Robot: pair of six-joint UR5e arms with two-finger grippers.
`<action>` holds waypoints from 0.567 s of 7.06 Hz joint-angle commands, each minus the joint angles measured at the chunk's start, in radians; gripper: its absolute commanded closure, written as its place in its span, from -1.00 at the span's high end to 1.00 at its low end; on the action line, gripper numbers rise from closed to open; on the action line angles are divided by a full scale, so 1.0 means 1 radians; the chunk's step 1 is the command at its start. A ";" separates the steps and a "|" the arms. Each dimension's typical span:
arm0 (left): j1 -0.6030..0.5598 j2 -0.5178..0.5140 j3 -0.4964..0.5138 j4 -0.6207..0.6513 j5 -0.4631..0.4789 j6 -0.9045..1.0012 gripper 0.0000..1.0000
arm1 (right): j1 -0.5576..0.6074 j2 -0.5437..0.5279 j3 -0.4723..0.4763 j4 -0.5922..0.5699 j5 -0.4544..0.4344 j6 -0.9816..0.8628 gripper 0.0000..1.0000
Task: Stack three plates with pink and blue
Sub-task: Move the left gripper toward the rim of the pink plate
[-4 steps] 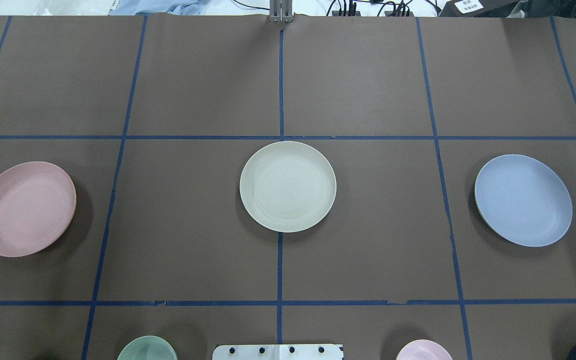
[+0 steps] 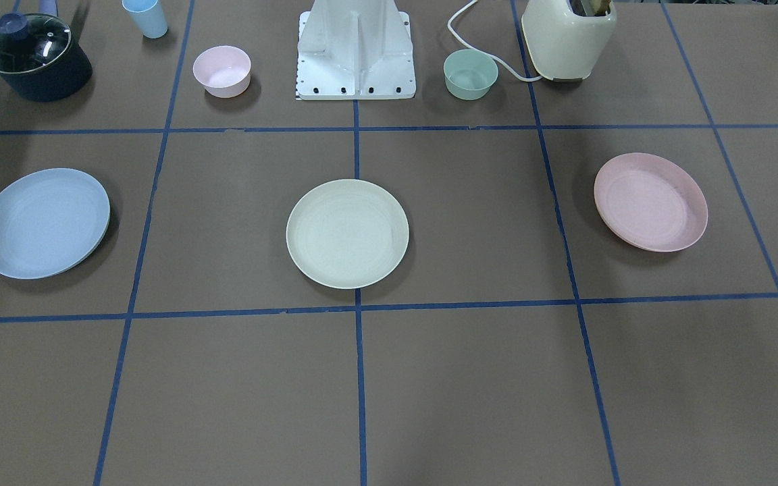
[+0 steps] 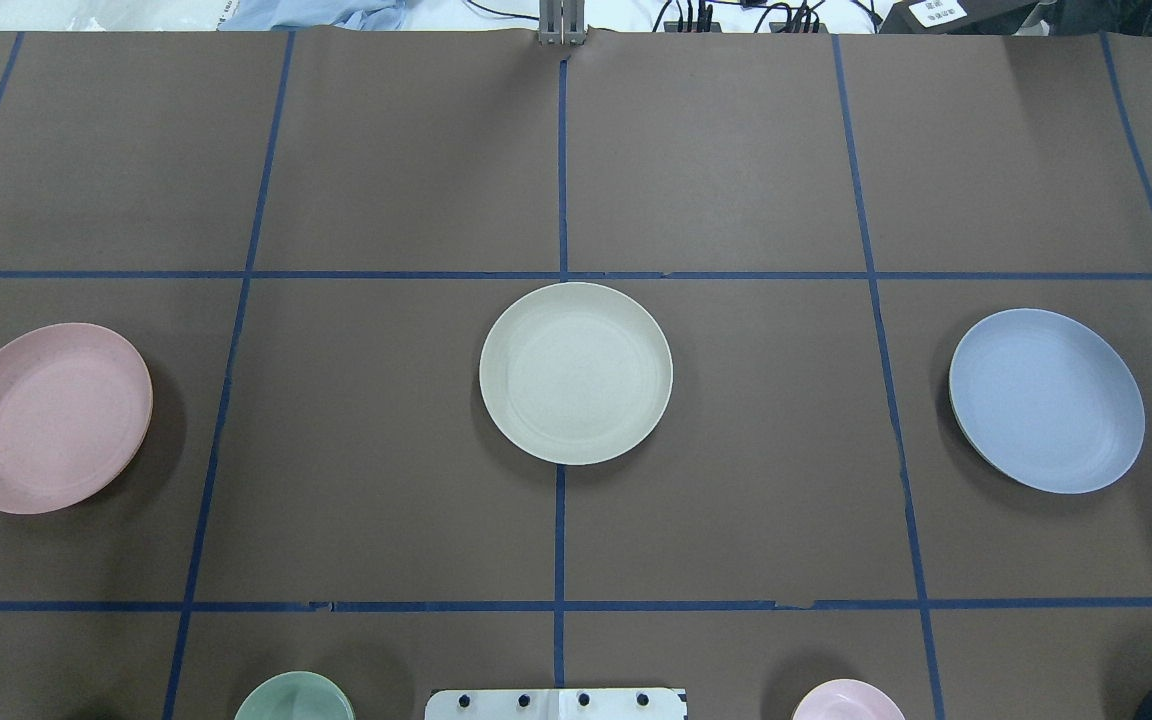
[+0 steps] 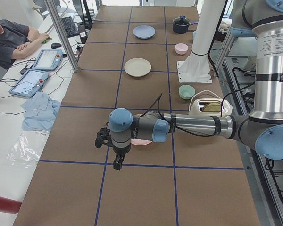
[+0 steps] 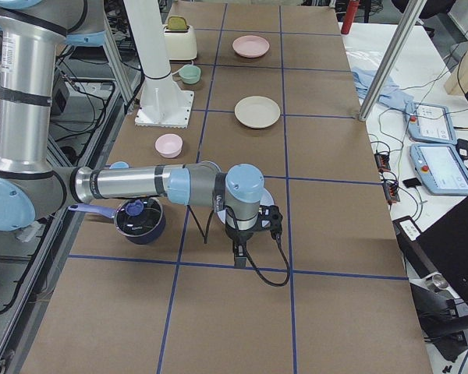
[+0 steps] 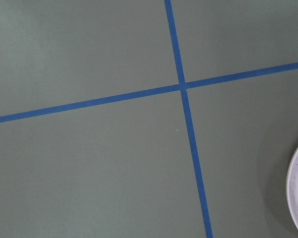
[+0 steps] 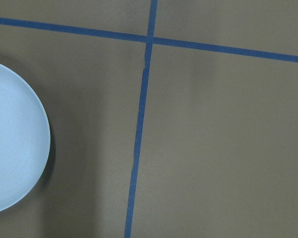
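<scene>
Table (image 3: 386, 450), brown paper sheets under a grid of blue tape; flat and matte.
- Risk: a plate rim lying flush on the paper leaves a finger little to get under. A plate may skid instead of lifting, or a paper seam may snag.

Left gripper (image 4: 117, 164) and right gripper (image 5: 239, 255), on grey tubular arms with blue joint caps.
- Position: the left gripper hangs above the table just beside the pink plate, the right gripper just beside the blue plate.
- Fingers: both grippers show in the side views only, so I cannot tell whether their fingers are apart or together.
- Risk: two arms carrying to the centre at once could meet there.

Pink round shallow plastic plate (image 3: 49, 417), at the robot's left end; cream-white round shallow plastic plate (image 3: 575, 372), at the centre; pale blue round shallow plastic plate (image 3: 1046, 400), at the right end.
- Position: the three lie well apart, and none is stacked.
- Form: equal in shape, matte and faintly speckled, each with a low sloped rim around a flat well.
- Risk: a plate pinched at one edge would hang tilted and could slip out. Released off-centre, it would sit skewed on the plate below.

Dark saucepan with glass lid (image 2: 34, 57) and cream glossy toaster (image 2: 568, 37), by the robot's base.
- Risk: judged clear of any carry.

Small pink bowl (image 2: 221, 70) and small green bowl (image 2: 471, 73), deep and rounded.
- Risk: the pink bowl shares the pink plate's colour and could be mistaken for it.
</scene>
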 commanded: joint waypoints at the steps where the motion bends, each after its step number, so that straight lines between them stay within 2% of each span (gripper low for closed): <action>1: 0.000 0.001 -0.002 -0.152 -0.002 -0.003 1.00 | -0.002 0.008 0.046 0.082 0.000 0.010 1.00; 2: 0.000 -0.004 -0.014 -0.245 0.007 -0.010 1.00 | -0.002 0.005 0.043 0.200 0.009 0.018 1.00; 3: 0.000 -0.012 -0.002 -0.392 0.006 -0.012 1.00 | -0.005 -0.004 0.041 0.304 0.030 0.018 1.00; 4: 0.002 -0.027 -0.008 -0.560 0.001 -0.016 1.00 | -0.018 -0.004 0.037 0.331 0.110 0.021 1.00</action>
